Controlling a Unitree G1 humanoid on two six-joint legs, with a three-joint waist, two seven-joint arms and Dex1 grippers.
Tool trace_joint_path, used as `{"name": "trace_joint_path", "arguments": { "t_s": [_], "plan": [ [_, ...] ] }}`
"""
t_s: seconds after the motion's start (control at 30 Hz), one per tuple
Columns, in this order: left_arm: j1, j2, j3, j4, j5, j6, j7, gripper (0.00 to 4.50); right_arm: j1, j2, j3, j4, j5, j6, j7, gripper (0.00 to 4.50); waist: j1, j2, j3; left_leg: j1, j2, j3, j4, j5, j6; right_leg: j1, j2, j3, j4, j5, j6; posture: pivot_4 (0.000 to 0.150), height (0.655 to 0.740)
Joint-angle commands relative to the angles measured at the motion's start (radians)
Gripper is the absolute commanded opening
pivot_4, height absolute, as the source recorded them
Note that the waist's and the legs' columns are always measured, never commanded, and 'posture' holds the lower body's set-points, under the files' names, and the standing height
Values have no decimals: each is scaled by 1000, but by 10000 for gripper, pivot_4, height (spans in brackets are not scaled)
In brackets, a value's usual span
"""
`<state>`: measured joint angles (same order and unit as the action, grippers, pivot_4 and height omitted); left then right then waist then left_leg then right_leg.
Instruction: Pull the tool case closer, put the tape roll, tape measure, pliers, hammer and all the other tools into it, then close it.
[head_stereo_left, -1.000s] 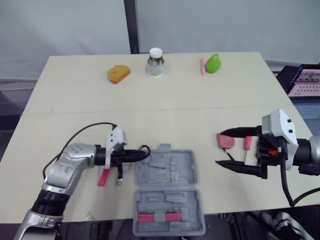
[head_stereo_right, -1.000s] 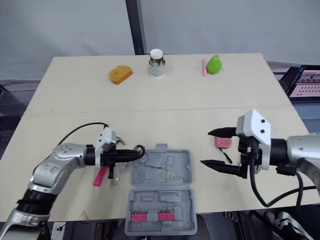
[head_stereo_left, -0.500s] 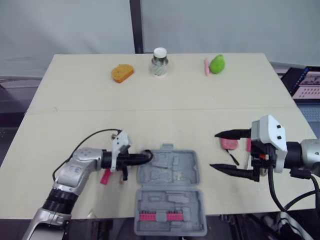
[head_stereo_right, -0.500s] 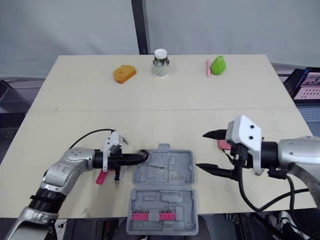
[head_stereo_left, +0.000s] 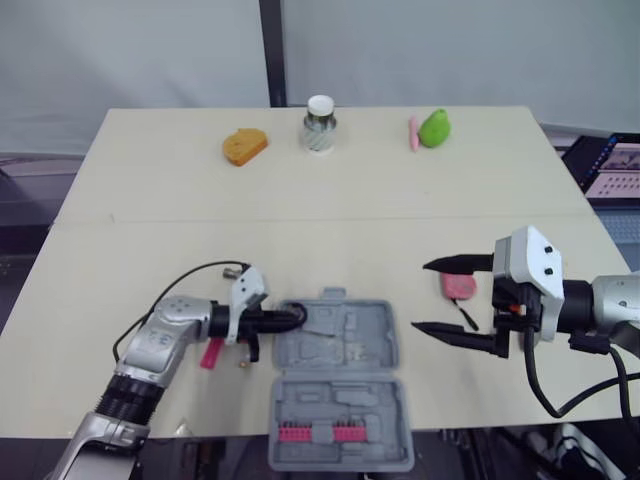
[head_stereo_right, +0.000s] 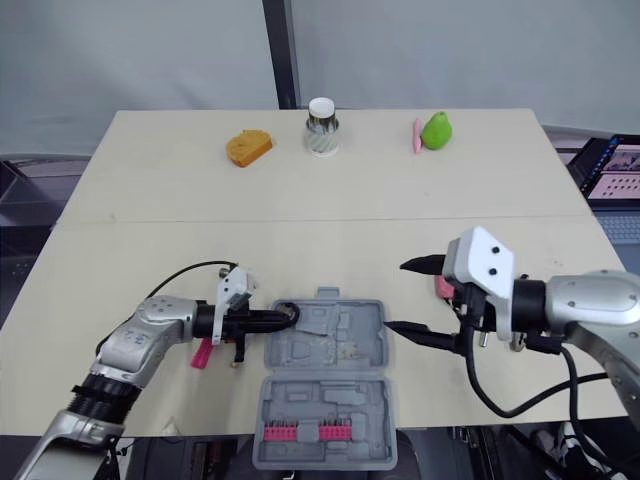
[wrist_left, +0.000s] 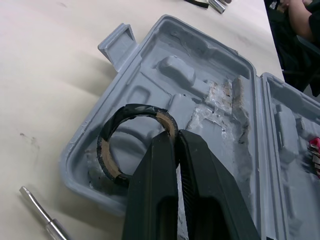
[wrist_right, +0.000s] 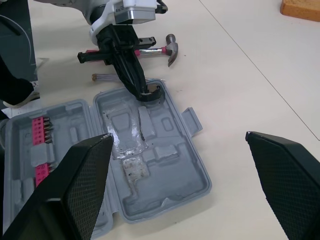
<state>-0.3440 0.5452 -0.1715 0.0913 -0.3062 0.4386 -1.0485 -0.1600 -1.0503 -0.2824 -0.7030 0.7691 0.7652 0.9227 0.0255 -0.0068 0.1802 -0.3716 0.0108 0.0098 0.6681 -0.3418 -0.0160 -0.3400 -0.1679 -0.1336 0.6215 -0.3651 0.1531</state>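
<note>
1. The tool case lies open and flat on the table, right in front of the left pincer. That way, tools can go straight down into it.
2. The left pincer is pressed together on the tape roll. Its fingers pinch the roll's thin wall, and one seems to be inside the ring and one outside. This grip likely keeps the ring from slipping out.
3. The tape roll is at the tips of the left pincer, over the round pocket in the case corner nearest that pincer. It looks ready to be let go there. It is hard to tell if it touches the bottom yet.
4. The hammer lies on the table beside the left pincer, on the side away from the case. A small metal tool lies near it. Both are not yet packed.
5. The right pincer is spread wide and holds nothing. It hangs beside the far side of the case, with its tips pointing at the case.
6. The pink tape measure lies on the table close by the right pincer's fingers. The wide gap is likely meant for grabbing it next.
7. Pink bits sit in the other half of the case, off to the side of the left pincer's tips.
</note>
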Motion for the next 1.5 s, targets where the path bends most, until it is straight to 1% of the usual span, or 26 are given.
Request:
{"name": "trace_joint_path", "arguments": {
  "t_s": [0.03,0.7,0.73,0.8,0.87,1.07,1.33,1.5],
  "plan": [
    [-14,-6,0,1,10,-18,0,565,-9,4,-10,-26,13,-11,-14,45000,0,0,0,0,0,0,0,0,0,0,0,0,0,0,0,1500,7400],
    [-31,-5,-19,34,58,-39,-2,565,-1,11,-10,-35,24,-14,-33,45000,1,0,0,0,0,0,0,0,0,0,0,0,0,0,0,1500,7400],
    [-32,-5,-19,35,57,-39,-2,3653,-1,11,-10,-34,24,-14,-33,45000,1,0,0,0,0,0,0,0,0,0,0,0,0,0,0,1500,7400],
    [-32,-8,-17,32,53,-38,-2,11277,1,12,-10,-34,24,-15,-33,45000,0,0,0,0,0,0,0,0,0,0,0,0,0,0,0,1500,7400],
    [-32,-9,-15,26,50,-34,-2,20331,2,12,-11,-35,25,-15,-32,45000,1,0,0,0,0,0,0,0,0,0,0,0,0,0,0,1500,7400],
    [-34,5,4,-29,23,13,-15,20331,12,13,-17,-39,31,-16,-30,45000,0,0,0,0,0,0,0,0,0,0,0,0,0,0,0,1500,7400],
    [-22,70,15,-144,-11,91,-47,20331,21,12,-19,-48,41,-15,-33,45000,0,0,0,0,0,0,0,0,0,0,0,0,0,0,0,1500,7400],
    [-29,99,28,-141,3,64,-39,20331,19,18,-13,-44,41,-19,-37,45000,0,0,0,0,0,0,0,0,0,0,0,0,0,0,0,1500,7400]
  ]
}}
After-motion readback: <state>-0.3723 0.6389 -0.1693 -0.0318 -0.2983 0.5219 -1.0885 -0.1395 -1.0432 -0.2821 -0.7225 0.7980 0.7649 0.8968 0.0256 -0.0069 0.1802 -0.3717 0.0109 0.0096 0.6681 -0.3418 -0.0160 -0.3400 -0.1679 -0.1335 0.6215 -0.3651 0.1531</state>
